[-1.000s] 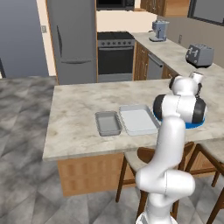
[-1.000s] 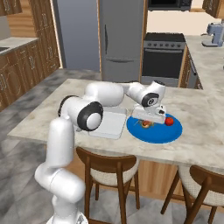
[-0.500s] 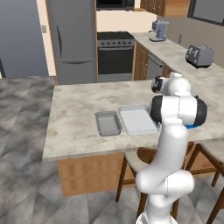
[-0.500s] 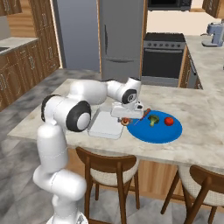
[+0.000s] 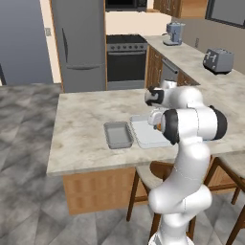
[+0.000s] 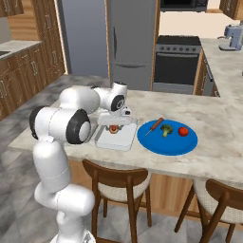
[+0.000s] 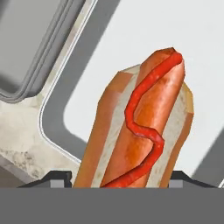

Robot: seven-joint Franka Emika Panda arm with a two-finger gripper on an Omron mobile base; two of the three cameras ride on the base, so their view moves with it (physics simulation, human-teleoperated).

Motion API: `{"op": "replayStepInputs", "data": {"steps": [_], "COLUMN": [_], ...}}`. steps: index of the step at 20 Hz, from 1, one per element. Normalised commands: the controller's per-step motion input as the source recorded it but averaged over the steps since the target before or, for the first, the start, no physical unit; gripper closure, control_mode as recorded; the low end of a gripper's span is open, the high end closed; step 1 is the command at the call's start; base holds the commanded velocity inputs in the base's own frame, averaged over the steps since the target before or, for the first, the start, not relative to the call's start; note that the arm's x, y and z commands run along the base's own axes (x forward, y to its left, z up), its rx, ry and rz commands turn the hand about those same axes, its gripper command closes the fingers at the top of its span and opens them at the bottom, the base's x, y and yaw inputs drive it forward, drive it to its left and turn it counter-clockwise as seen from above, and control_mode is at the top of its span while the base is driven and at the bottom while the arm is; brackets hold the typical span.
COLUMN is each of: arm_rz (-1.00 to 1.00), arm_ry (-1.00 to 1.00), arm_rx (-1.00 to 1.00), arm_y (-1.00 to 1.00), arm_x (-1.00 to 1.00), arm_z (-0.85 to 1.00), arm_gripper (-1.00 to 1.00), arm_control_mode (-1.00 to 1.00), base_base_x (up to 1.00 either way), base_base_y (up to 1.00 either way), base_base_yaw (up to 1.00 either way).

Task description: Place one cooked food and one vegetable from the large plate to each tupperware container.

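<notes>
Marble-topped island counter (image 5: 81, 129), wooden stools (image 6: 118, 182) tucked beneath, grey tiled floor (image 5: 28, 201), steel fridge (image 5: 79, 45), black oven (image 5: 125, 60), wooden cabinets (image 6: 28, 71), toaster (image 5: 218, 61) on the side worktop (image 5: 191, 60)

The table (image 6: 223, 142) is a pale marbled stone island top on a wooden base, with stools tucked beneath its near edge. Three things lie directly on it, all along the near half. The grey container (image 5: 117, 134) sits nearest the table's left end, the whitish container (image 6: 117, 136) just beside it — close, though whether they touch is unclear. The blue plate (image 6: 167, 141) lies just past the whitish one, toward the right end, near the front edge.
</notes>
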Motion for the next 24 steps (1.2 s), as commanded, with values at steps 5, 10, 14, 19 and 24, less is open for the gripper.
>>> {"op": "replayStepInputs", "data": {"steps": [5, 10, 14, 19, 24], "arm_rz": [0.05, 0.01, 0.00, 0.00, 0.00], "arm_ry": [0.01, 0.00, 0.00, 0.04, 0.04], "arm_rx": [0.03, 0.04, 0.00, 0.00, 0.00], "arm_y": [0.50, 0.00, 0.22, 0.03, 0.00], "arm_x": [0.51, 0.51, 0.29, 0.10, 0.12], "arm_z": [-0.24, -0.33, -0.36, -0.41, -0.36], "arm_gripper": [1.00, 1.00, 1.00, 1.00, 1.00], "arm_control_mode": [-1.00, -1.00, -1.00, -1.00, -1.00], "base_base_x": [0.00, 0.00, 0.00, 0.00, 0.00], "base_base_y": [0.00, 0.00, 0.00, 0.00, 0.00], "base_base_yaw": [0.00, 0.00, 0.00, 0.00, 0.00]}}
